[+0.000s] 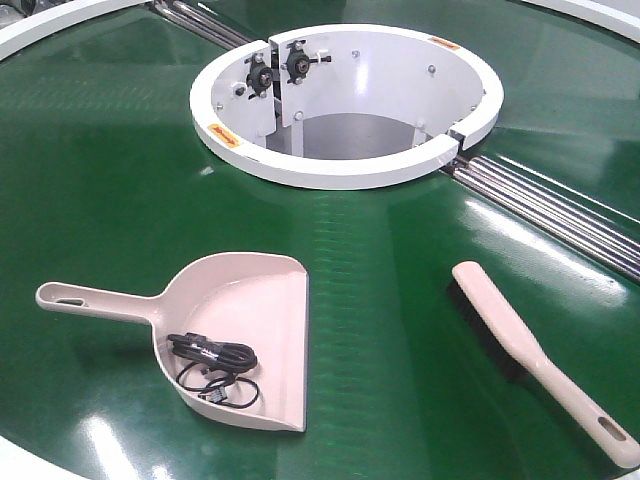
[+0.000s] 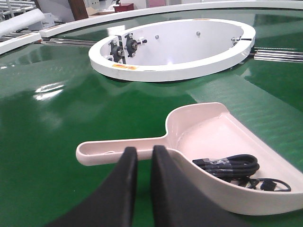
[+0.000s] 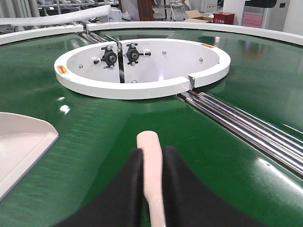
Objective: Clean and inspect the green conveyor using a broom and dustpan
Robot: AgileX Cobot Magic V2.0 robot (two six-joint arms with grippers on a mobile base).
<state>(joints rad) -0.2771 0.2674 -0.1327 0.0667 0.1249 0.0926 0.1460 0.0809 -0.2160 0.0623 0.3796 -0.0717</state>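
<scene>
From my station, the step in hand looked like taking up both tools, and I judged the key was a square, centred grip on each handle so that neither would twist once lifted off the slick green conveyor (image 1: pixel 110 200). The dustpan (image 1: pixel 250 330) lay flat on the belt at near left, handle pointing left and straight edge to the right, with a coiled black cable (image 1: pixel 212 368) already inside the scoop; tilting it would risk spilling that out, so it needed to come up level. The broom (image 1: pixel 530 345) lay well apart at right, bristles toward the white central hub (image 1: pixel 345 105), slotted handle end nearest the belt's edge. In the left wrist view the left gripper (image 2: pixel 144 163) hung well above the belt, clear of the dustpan, its fingers narrowly parted and, as far as I could see, clamped on nothing. In the right wrist view the right gripper (image 3: pixel 151 165) hung well above the belt, clear of the broom, whose beige back lay beyond its fingers. Both wrists pointed toward the hub, roughly level with the belt.
</scene>
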